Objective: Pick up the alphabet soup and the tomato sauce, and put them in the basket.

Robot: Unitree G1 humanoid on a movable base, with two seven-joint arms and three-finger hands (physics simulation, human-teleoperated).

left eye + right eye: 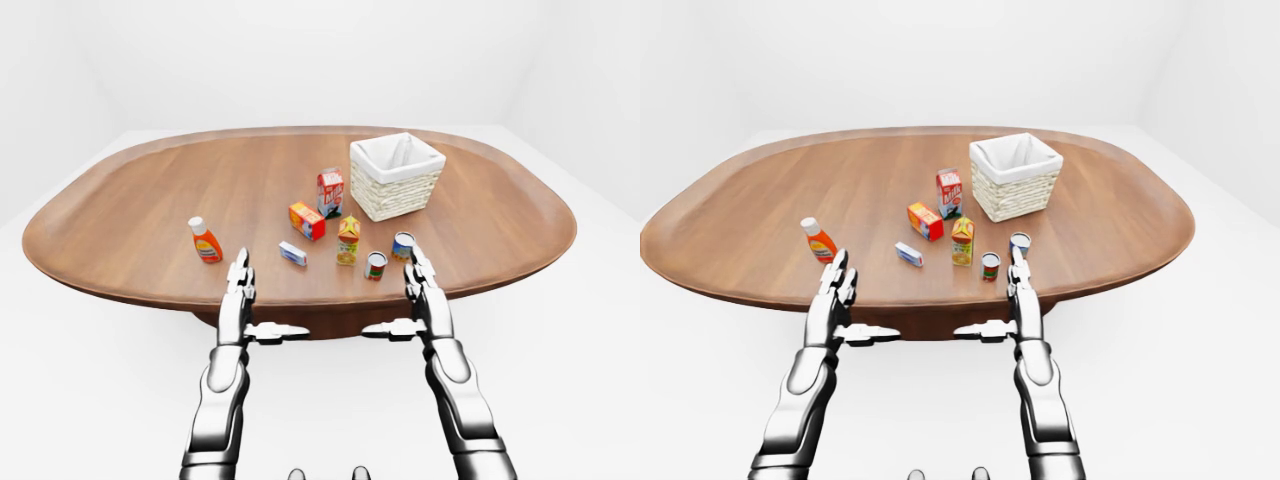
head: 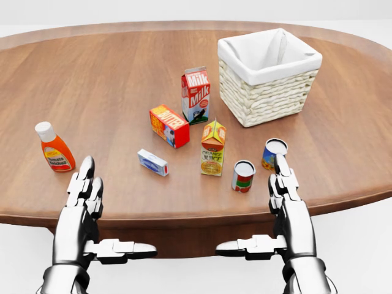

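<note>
I see my left robot hand [image 2: 86, 196] open, fingers flat, far left of the juice carton [image 2: 212, 149] on the worktop [image 2: 110, 79]. Just right of the carton: tomato sauce [image 2: 243, 176], then alphabet soup [image 2: 274, 154], my open right robot hand [image 2: 285, 193] just below, basket [image 2: 267, 76] above.

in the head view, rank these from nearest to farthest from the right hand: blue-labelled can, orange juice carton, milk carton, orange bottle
1. Blue-labelled can, just above the right hand fingertips.
2. Orange juice carton, left of the hand.
3. Milk carton, higher up, beside the basket.
4. Orange bottle, far left.
</note>
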